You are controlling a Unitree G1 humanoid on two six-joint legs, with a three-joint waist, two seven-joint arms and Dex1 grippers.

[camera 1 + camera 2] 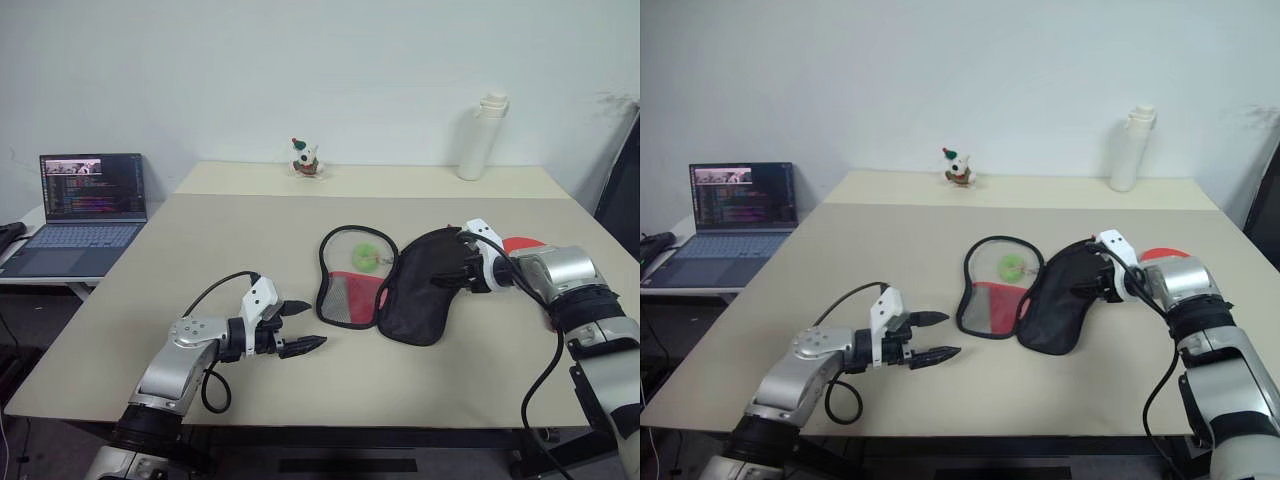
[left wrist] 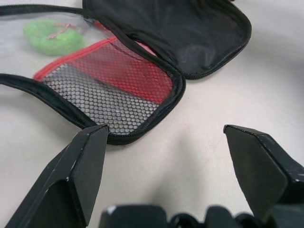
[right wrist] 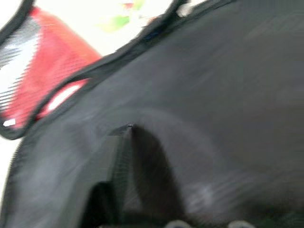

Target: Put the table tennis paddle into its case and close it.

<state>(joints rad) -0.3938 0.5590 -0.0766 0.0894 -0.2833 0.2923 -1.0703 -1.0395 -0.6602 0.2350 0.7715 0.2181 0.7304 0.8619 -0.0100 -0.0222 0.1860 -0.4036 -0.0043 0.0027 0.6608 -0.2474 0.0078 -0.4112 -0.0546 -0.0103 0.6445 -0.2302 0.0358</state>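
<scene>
The case lies unzipped and spread open in the middle of the table. Its mesh-and-red half [image 1: 345, 290] is on the left, with a green fuzzy charm [image 1: 368, 257] on it. Its black half [image 1: 425, 295] is folded out to the right. My right gripper [image 1: 458, 268] is over the right side of that black half, and black fabric [image 3: 213, 118] lies close in front of the right wrist camera. A red sliver of the table tennis paddle [image 1: 522, 243] shows behind my right forearm. My left gripper [image 1: 305, 325] hovers open just left of the case, nothing between its fingers [image 2: 80, 166].
An open laptop [image 1: 90, 200] sits on a side table at the left. A white bottle [image 1: 483, 137] and a small figurine [image 1: 306, 158] stand along the back of the table [image 1: 200, 250]. Bare tabletop lies in front of the case.
</scene>
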